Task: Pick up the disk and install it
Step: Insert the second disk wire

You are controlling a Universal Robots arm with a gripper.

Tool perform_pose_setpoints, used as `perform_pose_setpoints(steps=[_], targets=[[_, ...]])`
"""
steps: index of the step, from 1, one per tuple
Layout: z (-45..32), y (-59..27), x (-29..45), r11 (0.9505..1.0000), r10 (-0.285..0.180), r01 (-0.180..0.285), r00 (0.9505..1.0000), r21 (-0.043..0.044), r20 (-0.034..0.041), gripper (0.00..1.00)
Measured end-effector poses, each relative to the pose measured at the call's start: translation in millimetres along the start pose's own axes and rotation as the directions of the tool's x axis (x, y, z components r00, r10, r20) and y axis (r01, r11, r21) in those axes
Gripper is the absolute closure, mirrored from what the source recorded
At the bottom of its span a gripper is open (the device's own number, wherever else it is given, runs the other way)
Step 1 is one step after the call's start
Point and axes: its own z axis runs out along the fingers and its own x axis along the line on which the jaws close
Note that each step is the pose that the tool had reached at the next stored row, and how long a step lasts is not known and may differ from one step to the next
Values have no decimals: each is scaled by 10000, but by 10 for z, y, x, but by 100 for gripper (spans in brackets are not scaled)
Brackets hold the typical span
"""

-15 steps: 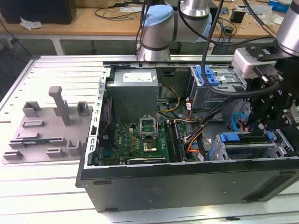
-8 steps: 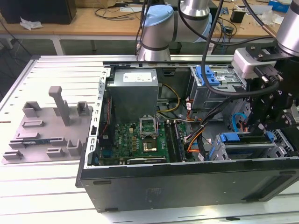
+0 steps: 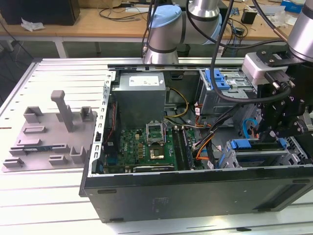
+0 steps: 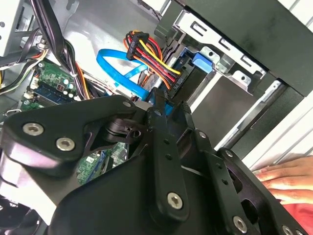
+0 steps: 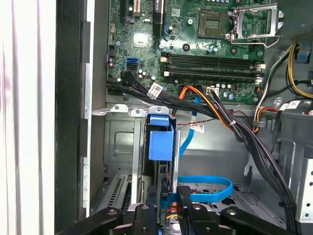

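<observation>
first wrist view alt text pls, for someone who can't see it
The black gripper reaches down into an open computer case, its fingers at a blue-framed disk standing edgewise in a grey metal drive cage. Beyond lie bundled cables and a green motherboard.

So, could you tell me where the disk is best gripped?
Probably take the disk by its exposed blue edge, pinching across its thin width from the open side of the case. It seems to stand on edge in the metal cage, whose walls cover its flat faces.

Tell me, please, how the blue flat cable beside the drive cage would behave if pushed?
The blue flat cable probably bends aside easily: it is thin and lies in a loose loop. Looking light, it might snag on the hand gripping the disk rather than resist.
</observation>
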Motion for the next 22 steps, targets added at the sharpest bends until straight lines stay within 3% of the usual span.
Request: perform_pose_setpoints(steps=[22], targets=[[41,2,0,9999,-144,144,9999,-1,11,70]])
